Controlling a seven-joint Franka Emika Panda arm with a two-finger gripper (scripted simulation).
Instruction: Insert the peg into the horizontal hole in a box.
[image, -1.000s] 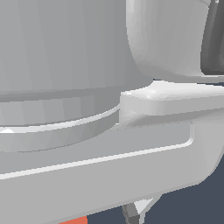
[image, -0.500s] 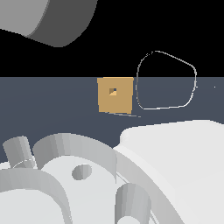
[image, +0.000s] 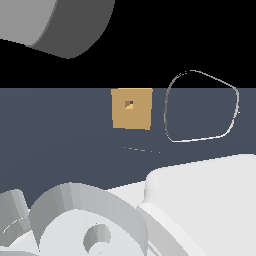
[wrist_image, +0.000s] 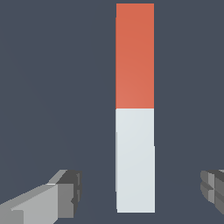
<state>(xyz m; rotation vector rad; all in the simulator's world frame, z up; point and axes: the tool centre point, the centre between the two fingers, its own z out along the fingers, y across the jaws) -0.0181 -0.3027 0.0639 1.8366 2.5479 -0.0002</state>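
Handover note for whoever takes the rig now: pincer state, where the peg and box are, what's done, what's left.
Pincer: open, one finger either side of the peg's white end, neither touching it.
Peg: lying on the dark floor, orange-red half pointing away from the fingers, not gripped.
Box: stands on the floor in the exterior view, hole empty.
Done: pincer lined up over the peg.
Left: lower, grasp, lift, align with the hole, insert.

exterior: low, close behind the arm (image: 200, 210), facing the far box (image: 131, 108) | wrist: looks straight down on the peg (wrist_image: 135, 109), close, between spread fingers (wrist_image: 65, 192) | shared: none visible
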